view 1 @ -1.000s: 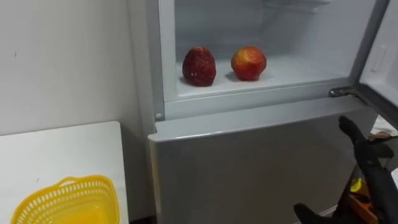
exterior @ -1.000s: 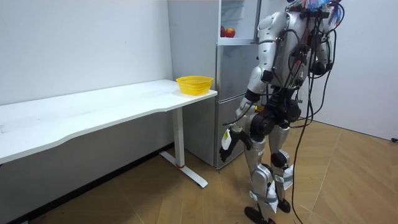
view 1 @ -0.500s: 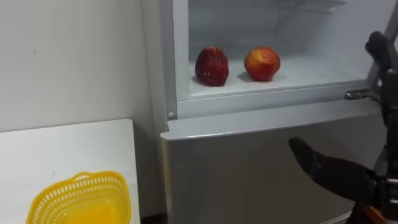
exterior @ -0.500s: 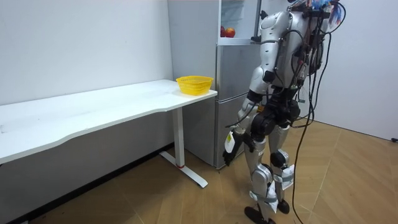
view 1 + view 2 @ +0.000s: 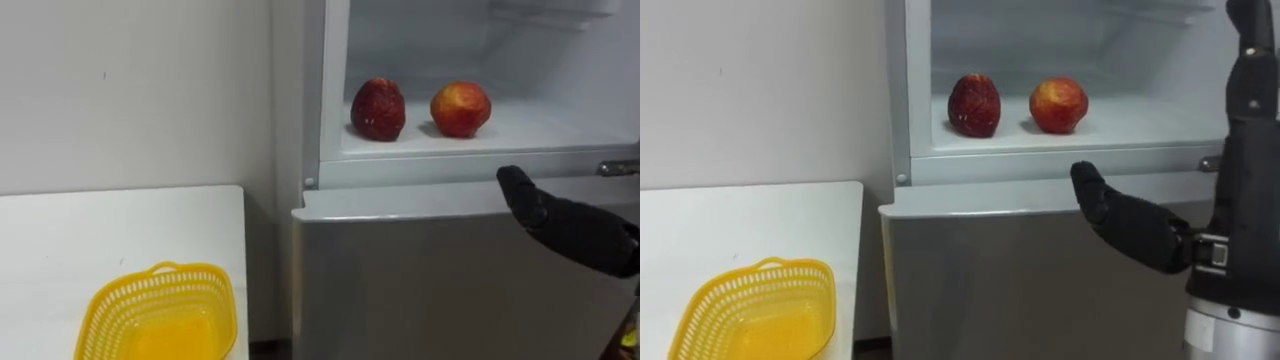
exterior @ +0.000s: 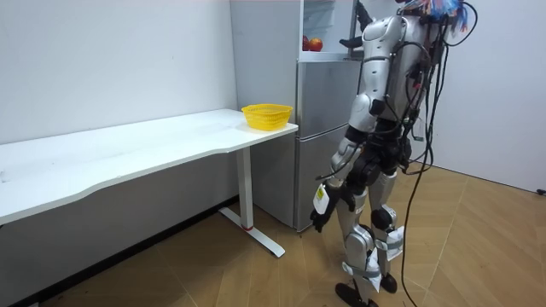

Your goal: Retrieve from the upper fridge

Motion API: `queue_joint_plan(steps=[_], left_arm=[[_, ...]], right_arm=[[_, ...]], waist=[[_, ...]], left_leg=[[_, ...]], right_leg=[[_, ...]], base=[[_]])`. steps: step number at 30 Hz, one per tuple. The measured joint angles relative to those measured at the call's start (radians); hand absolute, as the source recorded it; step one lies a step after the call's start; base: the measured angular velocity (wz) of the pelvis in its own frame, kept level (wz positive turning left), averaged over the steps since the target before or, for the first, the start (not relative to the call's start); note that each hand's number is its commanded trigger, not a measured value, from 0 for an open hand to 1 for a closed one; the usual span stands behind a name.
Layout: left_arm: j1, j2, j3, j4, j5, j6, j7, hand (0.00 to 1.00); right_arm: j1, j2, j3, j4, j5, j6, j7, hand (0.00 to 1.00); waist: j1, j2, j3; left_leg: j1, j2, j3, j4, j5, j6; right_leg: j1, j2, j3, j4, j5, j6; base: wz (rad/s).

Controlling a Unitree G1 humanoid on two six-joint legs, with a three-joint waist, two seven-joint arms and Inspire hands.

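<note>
Left eye view
fridge: upper fridge compartment (image 5: 420, 50) stands open, lower fridge door (image 5: 440, 280) shut below it
dark red fruit (image 5: 378, 108): on the shelf of the upper fridge compartment, toward its left side
red-yellow fruit (image 5: 461, 108): same shelf, just right of the dark red fruit, not touching it
right robot hand (image 5: 570, 225): black, in front of the lower fridge door just under the shelf edge, clear of both fruits
yellow basket (image 5: 160, 320): on the white tabletop (image 5: 60, 260) left of the fridge, nothing seen in it

Right eye view
right robot hand (image 5: 1245, 200): spread wide, thumb out to the left across the top of the lower fridge door, fingers (image 5: 1248, 40) straight up at the right edge of the upper fridge compartment; holds nothing
both fruits: on the shelf left of the raised fingers, untouched

Room view
robot: stands upright facing the fridge (image 6: 324, 128), close to it
right robot hand (image 6: 351, 41): raised at the open upper fridge compartment
left robot hand (image 6: 317, 223): hangs low by the leg, in front of the lower fridge door; cannot tell its finger state
yellow basket (image 6: 267, 115): on the tabletop end nearest the fridge
</note>
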Motion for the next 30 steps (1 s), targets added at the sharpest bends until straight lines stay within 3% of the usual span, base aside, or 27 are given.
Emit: queue_joint_plan(steps=[5, 10, 14, 21, 28, 30], left_arm=[[-0.008, 0.002, -0.003, 0.000, -0.003, 0.013, -0.007, 0.00], [-0.011, 0.001, 0.000, 0.000, 0.026, 0.026, -0.045, 0.00], [-0.023, 0.003, 0.000, -0.014, 0.053, 0.038, -0.045, 0.00], [-0.024, 0.016, -0.001, -0.046, 0.088, 0.044, -0.047, 0.00], [-0.020, 0.029, 0.000, -0.065, 0.106, 0.046, -0.064, 0.00], [-0.017, 0.028, 0.000, -0.085, 0.107, 0.057, -0.066, 0.00]], right_arm=[[-0.131, -0.002, 0.001, 0.116, 0.017, 0.029, 0.031, 0.00], [-0.171, -0.007, 0.001, 0.129, 0.011, 0.047, 0.055, 0.00], [-0.224, -0.034, 0.001, 0.183, 0.054, 0.071, 0.087, 0.00], [-0.329, -0.036, 0.006, 0.251, 0.055, 0.095, 0.086, 0.00], [-0.388, -0.036, 0.014, 0.324, 0.057, 0.117, 0.095, 0.00], [-0.392, -0.036, 0.015, 0.342, 0.059, 0.117, 0.099, 0.00]], waist=[[0.016, -0.006, 0.0038], [0.035, -0.008, 0.0059], [0.041, -0.024, 0.0129], [0.065, -0.038, 0.0063], [0.073, -0.045, 0.0055], [0.090, -0.045, 0.0057]], left_leg=[[0.013, 0.000, -0.006, 0.000, 0.000, 0.000], [0.010, -0.001, -0.015, 0.000, 0.000, 0.000], [0.008, -0.002, -0.019, -0.001, 0.000, 0.000], [0.008, -0.004, -0.041, 0.000, 0.001, 0.000], [0.010, -0.007, -0.066, -0.001, 0.001, -0.001], [0.010, -0.007, -0.068, -0.001, 0.001, -0.001]], right_leg=[[0.017, 0.000, -0.002, -0.003, 0.000, 0.000], [0.017, 0.000, -0.006, -0.004, 0.000, 0.000], [0.018, -0.001, -0.013, -0.006, 0.000, 0.000], [0.020, -0.002, -0.031, -0.013, 0.000, 0.000], [0.037, -0.002, -0.041, -0.028, 0.000, 0.000], [0.039, -0.002, -0.041, -0.031, 0.000, 0.000]], base=[[0.04], [0.03], [0.03], [0.05], [0.12], [0.00]])
